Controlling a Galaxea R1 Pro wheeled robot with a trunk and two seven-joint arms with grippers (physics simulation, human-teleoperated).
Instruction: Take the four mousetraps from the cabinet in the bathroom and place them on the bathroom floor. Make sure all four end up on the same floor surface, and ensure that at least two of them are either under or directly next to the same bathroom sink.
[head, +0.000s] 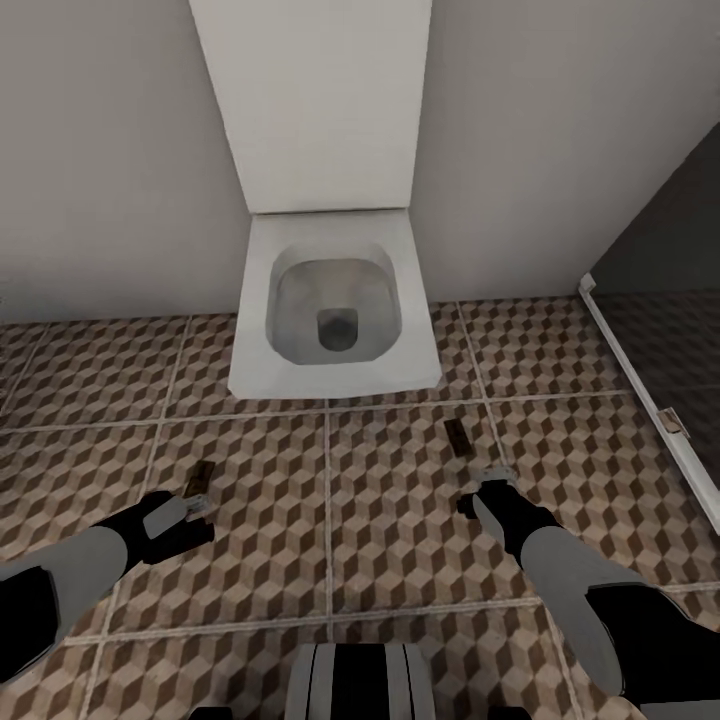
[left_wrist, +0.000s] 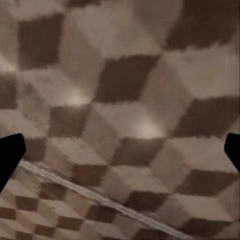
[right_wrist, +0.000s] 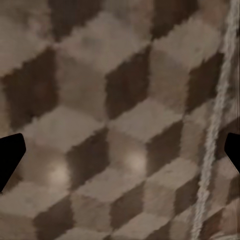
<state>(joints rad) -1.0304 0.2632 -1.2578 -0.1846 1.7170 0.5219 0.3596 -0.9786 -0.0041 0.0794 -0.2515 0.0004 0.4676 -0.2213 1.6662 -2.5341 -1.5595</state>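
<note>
Where the head view looks down, a square white toilet (head: 335, 310) is seen against the wall, standing on the bathroom floor (head: 400, 520) of cube-patterned tiles. Two mousetraps are laid flat on these tiles in front of the toilet: one mousetrap (head: 459, 437) just off its front right corner, the other mousetrap (head: 199, 481) farther out beyond its front left corner. The left gripper (head: 185, 512) is held over bare tiles near the latter trap; the right gripper (head: 483, 492) is held close to the former, apart from it.

By the left wrist view, bare tiling and a grout line are presented between dark fingertips (left_wrist: 10, 155) spread wide, nothing held.

By the right wrist view, the same holds: fingertips (right_wrist: 10, 155) set wide apart over tiling.
</note>
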